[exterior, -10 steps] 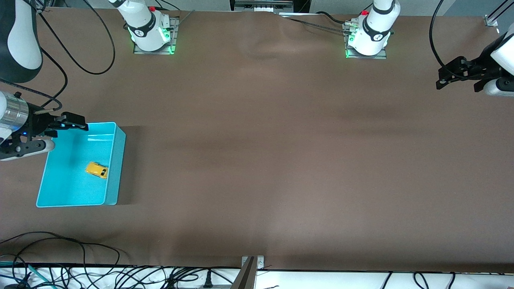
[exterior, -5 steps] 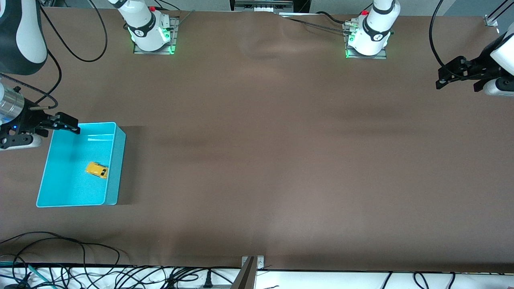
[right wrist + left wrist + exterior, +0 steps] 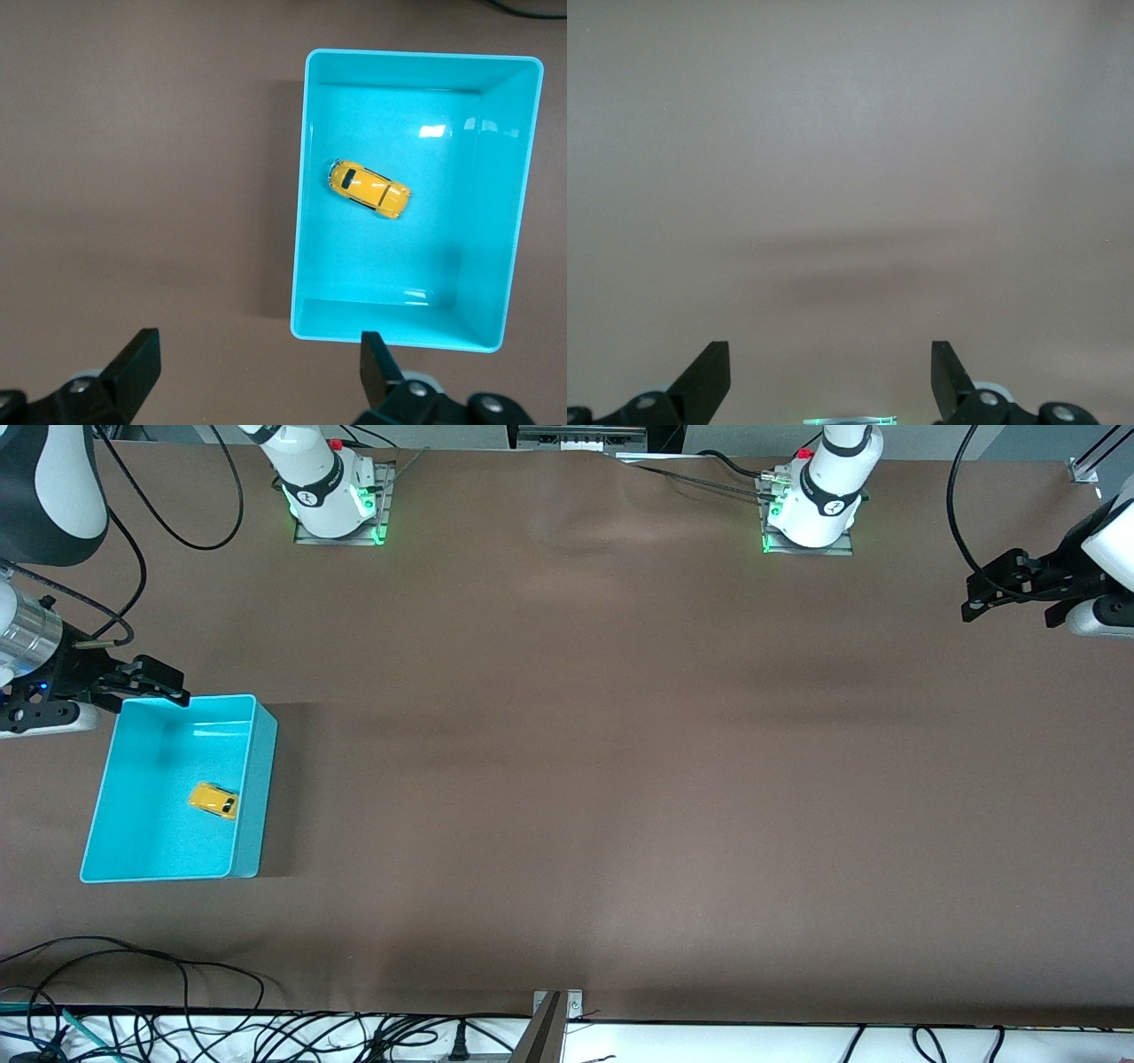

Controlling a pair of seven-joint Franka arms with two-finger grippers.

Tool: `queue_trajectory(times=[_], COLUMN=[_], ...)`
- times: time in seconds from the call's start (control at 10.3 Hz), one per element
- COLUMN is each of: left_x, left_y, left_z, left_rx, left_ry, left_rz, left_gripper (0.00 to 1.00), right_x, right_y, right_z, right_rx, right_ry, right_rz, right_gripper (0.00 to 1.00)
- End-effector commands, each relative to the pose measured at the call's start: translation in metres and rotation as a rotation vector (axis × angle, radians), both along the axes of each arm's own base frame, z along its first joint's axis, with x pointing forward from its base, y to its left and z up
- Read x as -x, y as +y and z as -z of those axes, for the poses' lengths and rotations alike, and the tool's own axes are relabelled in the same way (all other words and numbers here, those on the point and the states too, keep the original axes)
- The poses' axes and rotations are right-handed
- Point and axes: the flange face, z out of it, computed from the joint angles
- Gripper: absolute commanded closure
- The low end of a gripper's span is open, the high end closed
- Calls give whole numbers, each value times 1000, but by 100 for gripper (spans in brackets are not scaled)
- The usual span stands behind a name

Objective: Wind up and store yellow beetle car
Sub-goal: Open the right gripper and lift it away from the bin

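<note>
The yellow beetle car lies inside the turquoise bin at the right arm's end of the table. It also shows in the right wrist view, inside the bin. My right gripper is open and empty, up in the air over the bin's rim that lies farthest from the front camera. My left gripper is open and empty, waiting over bare table at the left arm's end.
The brown table cloth spreads between the bin and the left arm's end. Cables lie along the table edge nearest the front camera. The two arm bases stand at the edge farthest from that camera.
My right gripper has shifted slightly, still over the bin's rim farthest from the front camera. The car and bin have not moved. The left arm stays still.
</note>
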Motion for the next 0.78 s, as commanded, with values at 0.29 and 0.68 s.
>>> queue_trajectory(times=[0.29, 0.68], left_x=[1, 1], left_y=[-1, -1], left_z=[-7, -7], left_rx=[-23, -23], left_ry=[2, 2], left_rz=[-1, -1], left_gripper=[0, 0], right_x=[17, 26], right_y=[16, 17], right_z=[-32, -42], right_rx=[12, 15], right_ry=[14, 35], right_rz=[-17, -20], right_gripper=[0, 0])
